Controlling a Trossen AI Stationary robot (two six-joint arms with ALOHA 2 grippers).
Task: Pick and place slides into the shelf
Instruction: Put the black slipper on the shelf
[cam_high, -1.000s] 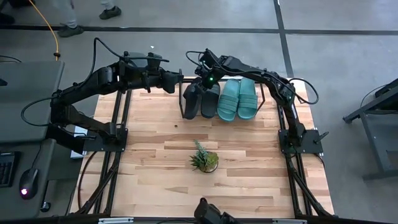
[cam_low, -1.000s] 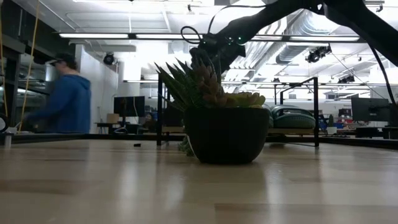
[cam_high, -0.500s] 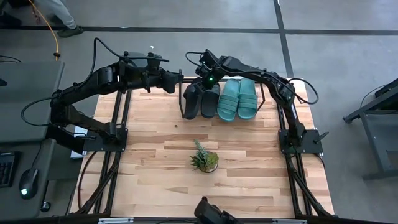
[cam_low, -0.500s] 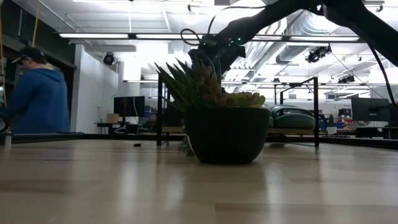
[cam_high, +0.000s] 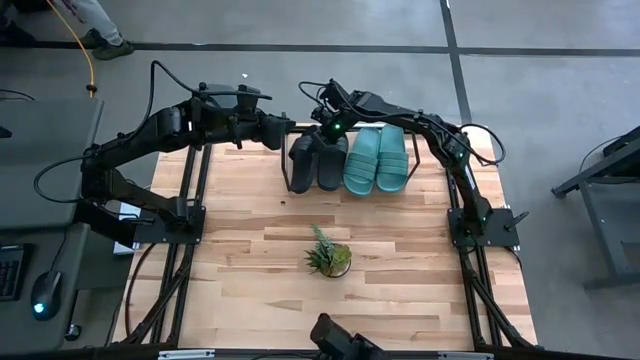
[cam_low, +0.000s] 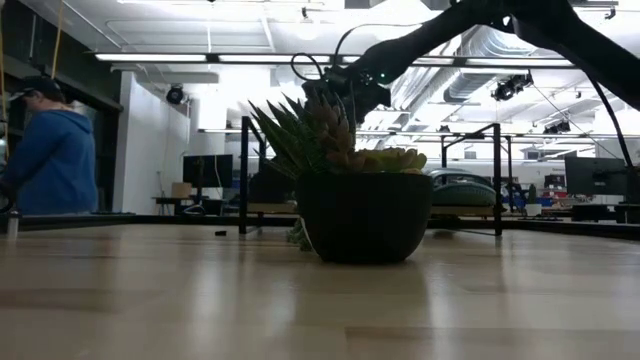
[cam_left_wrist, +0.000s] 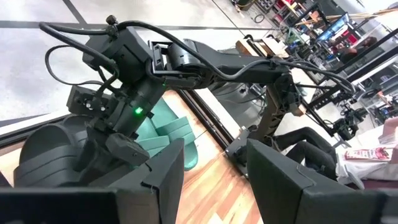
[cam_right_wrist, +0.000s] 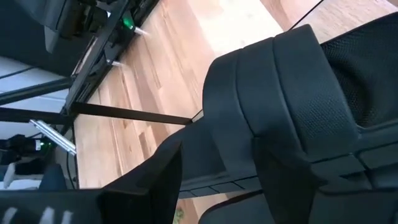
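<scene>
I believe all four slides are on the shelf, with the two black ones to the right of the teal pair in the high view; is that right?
Not quite: the high view shows the black slides left of the teal pair, all four on the shelf.

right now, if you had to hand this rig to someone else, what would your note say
Left hand: open, empty, by the left end of the shelf.
Right hand: low over the black slides; unclear whether it grips one.
Slides: all four lie side by side on the shelf, black on the left, teal slides on the right.
Done: every slide is on the shelf.
Left: probably just confirm the right hand is free, then pull both arms back.
</scene>
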